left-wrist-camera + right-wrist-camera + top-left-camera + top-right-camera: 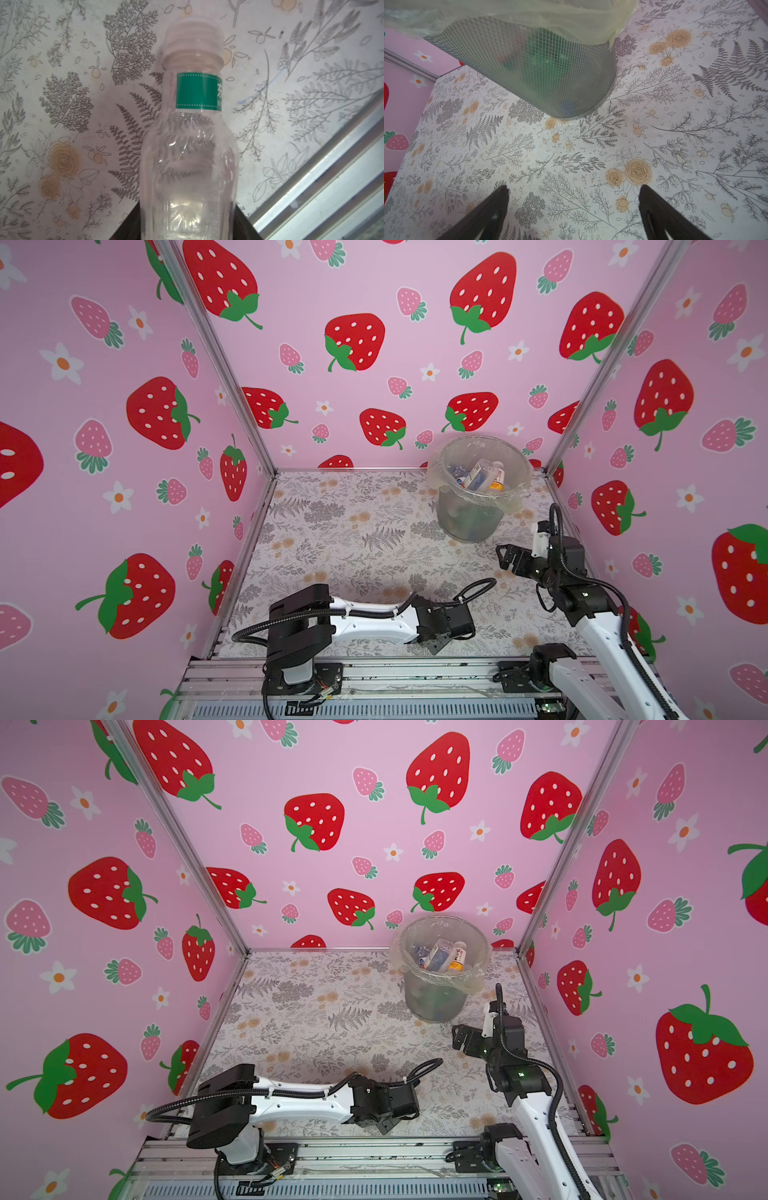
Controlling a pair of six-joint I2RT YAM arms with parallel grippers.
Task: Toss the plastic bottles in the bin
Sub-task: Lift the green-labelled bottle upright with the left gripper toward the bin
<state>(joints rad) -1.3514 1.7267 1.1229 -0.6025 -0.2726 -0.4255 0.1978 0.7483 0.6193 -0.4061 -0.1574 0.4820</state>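
Left tool (430, 645) is down low at the near edge of the surface, about the middle. In the left wrist view its 2 dark jaws sit flush against both sides of a small clear plastic bottle with a green label and a pale screw cap (190, 158). That reads as clamped on the bottle's lower body. The bottle lies close over the pale floral-printed surface (353, 531), cap pointing away from the wrist, with the aluminium frame rail (322, 166) just beside it. In both top views the wrist hides the bottle completely.

Over on the right, the right tool (574, 189) has its jaws wide apart with nothing between them. It hovers above the surface just near of the bin.

The grey mesh cylindrical bin with a clear bag liner folded over its rim (473, 522) stands at the far right of the surface. It already holds several plastic bottles with blue and white labels (478, 475).

So my read is that the step in hand is the pickup, with the grip made and the lift just begun. No other bottle shows loose on the surface, so this 1 may be the last.

Next the bottle needs a clean end to the lift, then a carry far and right, staying clear of the right arm. It must rise above the liner rim before release. The thin clear wall could buckle or slip.
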